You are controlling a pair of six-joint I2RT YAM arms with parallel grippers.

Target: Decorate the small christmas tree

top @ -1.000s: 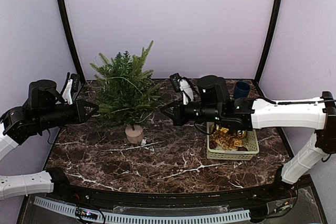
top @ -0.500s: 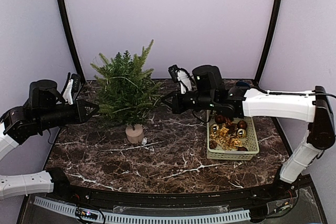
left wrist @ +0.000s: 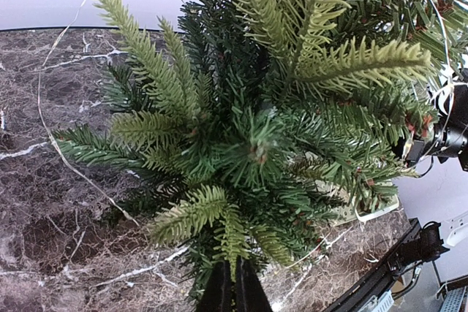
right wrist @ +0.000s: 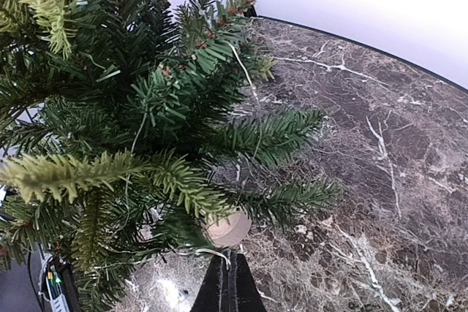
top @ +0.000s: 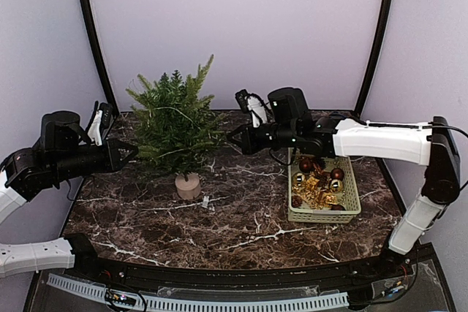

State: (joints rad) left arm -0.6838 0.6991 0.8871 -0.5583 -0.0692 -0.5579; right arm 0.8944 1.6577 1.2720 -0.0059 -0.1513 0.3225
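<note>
Just left of the middle of the bench, the small christmas tree is standing upright in its beige pot, and we're flanking it w/ both arms. Our left gripper is hovering at the tree's left side, jaws pressed together. Our right gripper is stretching over from the right edge, tips at the outer branches, jaws also pressed together. Whether either is pinching anything, we can't tell: a thin pale wire is looping thru the needles and out over the bench. In the right wrist view a strand is passing just by the tips, but it's too fine to call.

Progress, as we're judging it: early. No baubles are hanging on any branch we're seeing. Only the wire is draping the tree, loosely, w/ slack loops standing off the needles. By the right edge, the basket is holding a heap of ornaments, gold and dark red, w/ none lying outside it. A small white bit is lying on the bench just beside the pot; can't say what it is.

Left to do, prob.: tucking the wire into the branches, then carrying ornaments over one by one.
</note>
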